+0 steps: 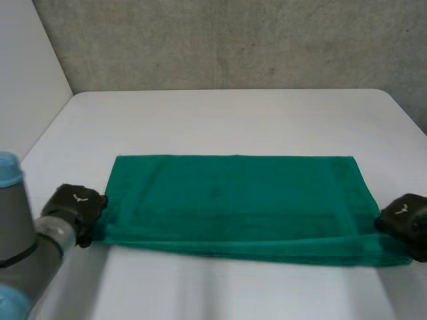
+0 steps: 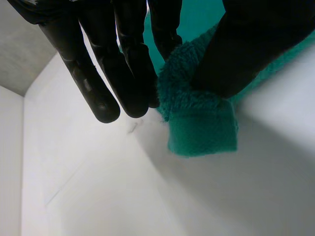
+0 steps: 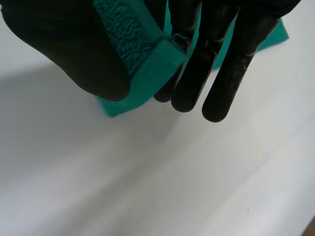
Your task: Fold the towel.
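A green towel lies spread across the white table, long side toward me, with its near edge raised a little. My left hand is at the near left corner. In the left wrist view that corner is pinched between the thumb and the straight fingers. My right hand is at the near right corner. The right wrist view has that corner squeezed between thumb and fingers.
The table runs back to a grey wall, with bare white surface beyond the towel and in front of it. My left arm comes in low at the near left.
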Controlling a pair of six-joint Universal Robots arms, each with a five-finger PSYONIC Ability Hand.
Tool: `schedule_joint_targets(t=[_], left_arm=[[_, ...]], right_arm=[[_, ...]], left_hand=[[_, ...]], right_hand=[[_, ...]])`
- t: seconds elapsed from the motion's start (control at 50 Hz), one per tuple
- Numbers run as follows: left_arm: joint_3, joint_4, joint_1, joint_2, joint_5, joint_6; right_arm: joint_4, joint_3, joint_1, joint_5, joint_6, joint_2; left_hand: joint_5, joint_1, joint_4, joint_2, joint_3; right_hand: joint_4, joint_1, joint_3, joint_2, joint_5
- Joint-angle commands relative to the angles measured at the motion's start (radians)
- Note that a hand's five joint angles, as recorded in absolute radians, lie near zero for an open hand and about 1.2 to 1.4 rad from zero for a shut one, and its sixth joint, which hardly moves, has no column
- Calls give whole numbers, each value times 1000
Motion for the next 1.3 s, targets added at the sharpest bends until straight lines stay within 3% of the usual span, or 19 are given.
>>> schedule_joint_targets(t=[0.02,0.12,0.14,0.2,0.26,0.28,0.3,0.32,0.56,0.7,0.82,0.96,1.06,1.18,1.24,1.3], left_arm=[[282,57,-10,-195,-9,60],[587,115,-44,-220,-10,77],[682,165,-48,-217,-10,73],[784,299,-55,-202,-10,59],[801,538,-61,-151,-11,22],[801,539,-61,-151,-11,22],[791,668,-59,-131,-13,-2],[781,690,-62,-130,-13,-5],[531,677,-24,-133,-13,-62],[384,678,-24,-243,-11,-122],[303,666,-27,-332,-11,-121],[123,590,-27,-298,-10,-93],[11,389,-29,-168,-11,-12],[-75,47,-33,-56,-10,24],[-70,-28,-38,-27,-3,19],[-52,-12,-38,-25,-2,18]], right_arm=[[-112,-288,124,54,185,125],[-207,-597,158,58,367,131],[-207,-597,158,58,368,131],[-411,-775,165,60,529,125],[-599,-787,167,68,627,75],[-665,-780,164,69,656,38],[-686,-770,159,69,665,18],[-695,-760,162,71,670,4],[-620,-522,158,40,665,10],[-604,-418,164,35,652,167],[-532,-388,162,37,580,260],[-289,-332,152,46,425,267],[-63,-185,130,74,183,123],[-3,-53,38,104,-9,-2],[-9,-36,30,103,-26,-22],[-47,-46,37,103,-10,-23]], left_hand=[[237,274,199,196,201],[237,274,199,196,201],[237,274,199,196,201],[237,274,199,196,201],[237,274,199,196,201],[237,274,199,196,201],[237,274,199,196,201],[237,274,199,196,201],[237,274,199,196,201],[237,274,199,196,201],[237,274,199,196,201],[237,274,199,196,201],[237,274,199,196,201],[237,274,199,196,201],[237,274,199,196,201],[237,274,199,196,201]], right_hand=[[204,416,216,219,238],[204,416,216,219,238],[204,416,216,219,238],[204,416,216,219,238],[204,416,216,219,238],[204,416,216,219,238],[204,416,216,219,238],[204,416,216,219,238],[204,416,216,219,238],[204,416,216,219,238],[204,416,216,219,238],[204,416,216,219,238],[204,416,216,219,238],[204,416,216,219,238],[204,416,216,219,238],[204,416,216,219,238]])
